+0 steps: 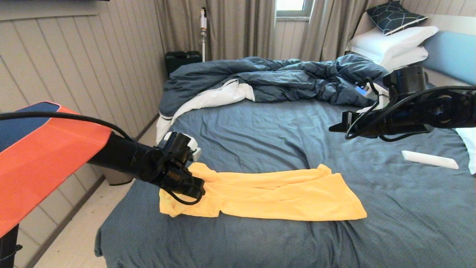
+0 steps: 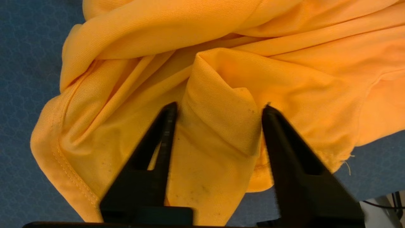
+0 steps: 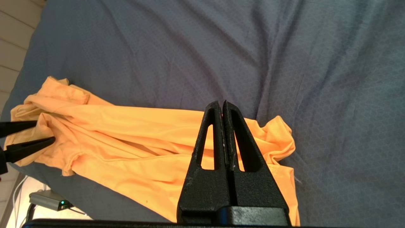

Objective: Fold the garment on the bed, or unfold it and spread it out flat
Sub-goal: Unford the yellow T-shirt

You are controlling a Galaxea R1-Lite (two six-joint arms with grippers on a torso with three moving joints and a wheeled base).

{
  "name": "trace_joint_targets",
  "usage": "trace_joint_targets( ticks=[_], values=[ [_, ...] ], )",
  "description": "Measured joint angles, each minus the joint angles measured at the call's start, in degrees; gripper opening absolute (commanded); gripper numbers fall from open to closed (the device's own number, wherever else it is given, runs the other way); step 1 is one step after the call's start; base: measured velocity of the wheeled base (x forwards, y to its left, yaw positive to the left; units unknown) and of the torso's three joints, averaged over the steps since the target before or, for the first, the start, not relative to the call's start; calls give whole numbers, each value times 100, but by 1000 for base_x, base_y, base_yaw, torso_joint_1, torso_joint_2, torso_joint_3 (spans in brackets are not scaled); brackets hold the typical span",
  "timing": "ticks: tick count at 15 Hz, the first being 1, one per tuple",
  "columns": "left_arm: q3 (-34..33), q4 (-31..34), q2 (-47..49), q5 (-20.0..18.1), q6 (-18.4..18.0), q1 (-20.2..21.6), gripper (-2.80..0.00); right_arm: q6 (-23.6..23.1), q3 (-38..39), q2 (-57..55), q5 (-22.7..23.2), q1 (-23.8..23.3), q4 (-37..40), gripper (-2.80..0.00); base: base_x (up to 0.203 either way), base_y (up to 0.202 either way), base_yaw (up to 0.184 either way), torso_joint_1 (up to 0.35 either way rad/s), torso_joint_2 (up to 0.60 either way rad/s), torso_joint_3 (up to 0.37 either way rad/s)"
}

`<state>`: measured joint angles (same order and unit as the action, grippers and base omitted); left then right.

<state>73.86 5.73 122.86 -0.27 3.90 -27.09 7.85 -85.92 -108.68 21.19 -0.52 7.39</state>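
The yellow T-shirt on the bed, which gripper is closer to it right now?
Left. The left gripper straddles a raised fold at one end of the yellow T-shirt; the right gripper hangs shut above the bed, clear of it.

We are seeing the bed (image 1: 260, 126), sheeted in dark blue-grey, carrying the yellow garment (image 1: 282, 195) lying creased near its front edge, a rumpled duvet (image 1: 282, 80) behind, white pillows (image 1: 394, 42) by the headboard, and a white bar-shaped object (image 1: 429, 159) at right.
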Motion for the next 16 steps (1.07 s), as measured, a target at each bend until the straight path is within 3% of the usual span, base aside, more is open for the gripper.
trace_joint_targets(
  ticks=[5, 11, 16],
  values=[
    [-226, 50, -168, -11, 11, -9, -280, 1, 6, -18, -2, -5, -7, -280, 0, 0, 0, 0, 0, 0],
    [-1085, 209, -1029, -102, 6, -119, -280, 5, 0, -30, -5, 1, -6, -280, 0, 0, 0, 0, 0, 0],
    [-1329, 1624, -1844, -785, 200, -887, -280, 11, -22, -33, 0, -13, -4, -280, 0, 0, 0, 0, 0, 0]
  ],
)
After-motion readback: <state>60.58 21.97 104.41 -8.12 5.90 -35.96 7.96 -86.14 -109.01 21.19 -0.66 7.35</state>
